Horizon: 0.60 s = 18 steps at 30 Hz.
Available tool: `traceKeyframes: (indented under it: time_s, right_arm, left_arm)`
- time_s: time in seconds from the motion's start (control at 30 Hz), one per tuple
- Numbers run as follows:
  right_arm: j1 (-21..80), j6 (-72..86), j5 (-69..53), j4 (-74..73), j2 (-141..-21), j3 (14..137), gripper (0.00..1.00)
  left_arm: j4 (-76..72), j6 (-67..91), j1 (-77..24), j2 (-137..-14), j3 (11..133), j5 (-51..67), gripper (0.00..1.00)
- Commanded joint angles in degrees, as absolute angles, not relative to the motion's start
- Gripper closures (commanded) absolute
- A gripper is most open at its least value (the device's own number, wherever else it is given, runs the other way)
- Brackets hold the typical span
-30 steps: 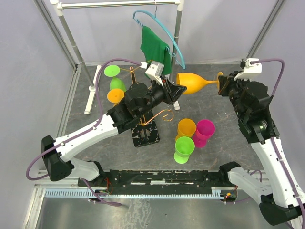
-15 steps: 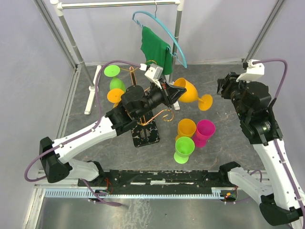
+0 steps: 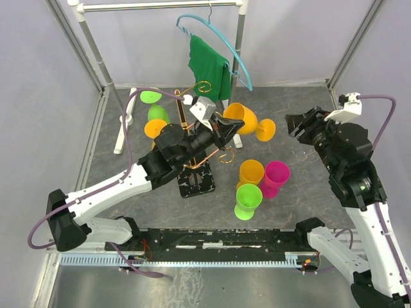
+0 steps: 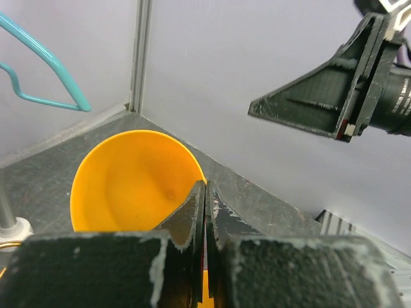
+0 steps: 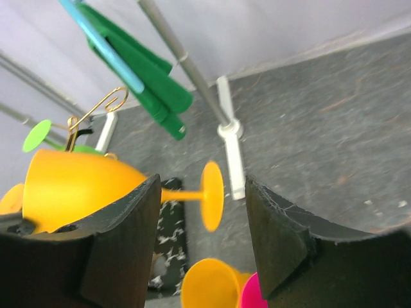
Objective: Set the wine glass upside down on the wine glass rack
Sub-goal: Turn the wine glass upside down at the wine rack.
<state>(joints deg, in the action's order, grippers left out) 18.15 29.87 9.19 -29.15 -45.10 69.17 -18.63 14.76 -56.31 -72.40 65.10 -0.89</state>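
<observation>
An orange wine glass [image 3: 243,118] hangs on its side above the table, foot [image 3: 265,128] pointing right. My left gripper [image 3: 232,124] is shut on its rim; in the left wrist view the fingers [image 4: 196,204] pinch the bowl's edge [image 4: 128,183]. My right gripper [image 3: 300,122] stands open to the right of the foot, apart from it; in the right wrist view the foot [image 5: 213,196] floats free between the fingers. The gold wine glass rack [image 3: 196,180] stands left of the glass, with two glasses hanging on its far-left arms [image 3: 155,128].
Orange [image 3: 252,172], pink [image 3: 277,174] and green [image 3: 247,197] glasses stand upright together right of the rack's base. Behind is a white clothes rail [image 3: 239,38] with a teal hanger [image 3: 218,38] and green cloth [image 3: 209,64]. The cage walls close in on both sides.
My right gripper has opened, let go of the glass's foot and drawn back to the right. The left gripper has shut on the rim and carries the glass alone, shifted slightly left.
</observation>
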Motion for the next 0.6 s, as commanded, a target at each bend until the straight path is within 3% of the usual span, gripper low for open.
traceKeyframes:
  time_s: [0.0, 0.27, 0.57]
  right_arm:
    - [18.30, 40.97, 0.65, -23.24, -43.07, 64.35, 0.36]
    - [18.28, 63.32, -6.67, -9.90, -39.42, 53.43, 0.34]
    - [18.36, 82.66, -5.33, -5.48, -35.69, 49.62, 0.32]
  left_arm:
    - [-29.62, 6.26, -56.28, -68.84, 62.00, 0.65, 0.97]
    - [-47.80, -4.48, -57.64, -67.06, 52.21, 4.85, 0.97]
    - [-58.05, -15.85, -63.00, -70.46, 48.40, 1.67, 0.97]
